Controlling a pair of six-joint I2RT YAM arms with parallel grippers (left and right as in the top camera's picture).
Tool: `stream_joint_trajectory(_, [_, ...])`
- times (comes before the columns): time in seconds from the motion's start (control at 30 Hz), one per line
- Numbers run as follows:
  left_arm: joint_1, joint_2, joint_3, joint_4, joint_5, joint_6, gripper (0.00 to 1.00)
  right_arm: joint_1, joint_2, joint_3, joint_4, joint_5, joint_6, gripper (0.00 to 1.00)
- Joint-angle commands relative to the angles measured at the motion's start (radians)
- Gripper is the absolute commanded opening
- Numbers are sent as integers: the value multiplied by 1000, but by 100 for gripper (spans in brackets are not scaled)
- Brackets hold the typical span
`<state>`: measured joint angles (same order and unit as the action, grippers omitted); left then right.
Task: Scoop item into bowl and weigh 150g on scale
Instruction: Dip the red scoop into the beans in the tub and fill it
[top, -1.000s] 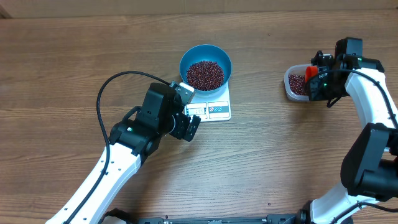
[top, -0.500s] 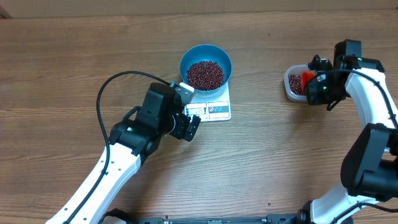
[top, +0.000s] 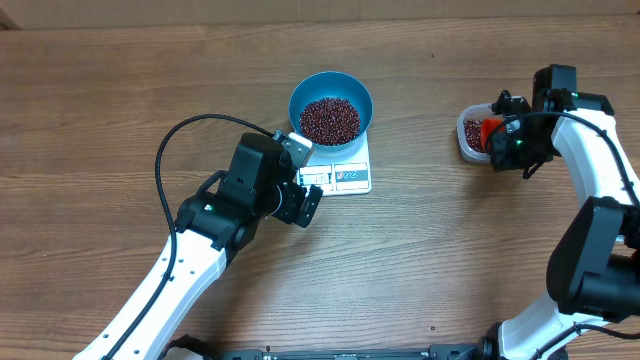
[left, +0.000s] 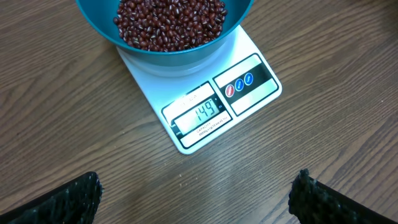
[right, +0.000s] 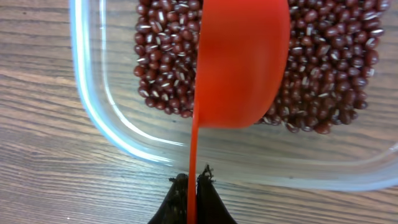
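Your right gripper is closed tight on the thin handle of the red scoop. The cup of the scoop is over the beans in the clear container. Your left gripper stands wide apart and holds nothing, just in front of the scale on the table. The display reads 149. The blue bowl sits on the scale, with a heap of beans inside

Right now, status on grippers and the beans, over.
Left gripper open, hovering before the scale. Right gripper shut on red scoop, over clear container. Blue bowl of beans on scale, display reads 149. Nothing touching bowl.
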<state>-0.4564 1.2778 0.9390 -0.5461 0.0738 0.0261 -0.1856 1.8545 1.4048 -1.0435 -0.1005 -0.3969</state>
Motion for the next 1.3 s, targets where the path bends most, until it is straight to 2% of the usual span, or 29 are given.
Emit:
stream_joint_trajectory(0.0, [5,5,-3,0,-6,4,100,8,5,-5,-2,-5,0,4])
stream_joint_trajectory(0.47, [4,5,-3,0,-6,4,99,10,28,-5,-26,27,26,4])
stream_joint_trajectory(1.03, [4,5,-3,0,-6,4,100,45,36,2,-37,-32,-4,4])
stream_joint_trajectory(1.27, [5,5,-3,0,-6,4,100,-1,36,37,-56,-104,3,4])
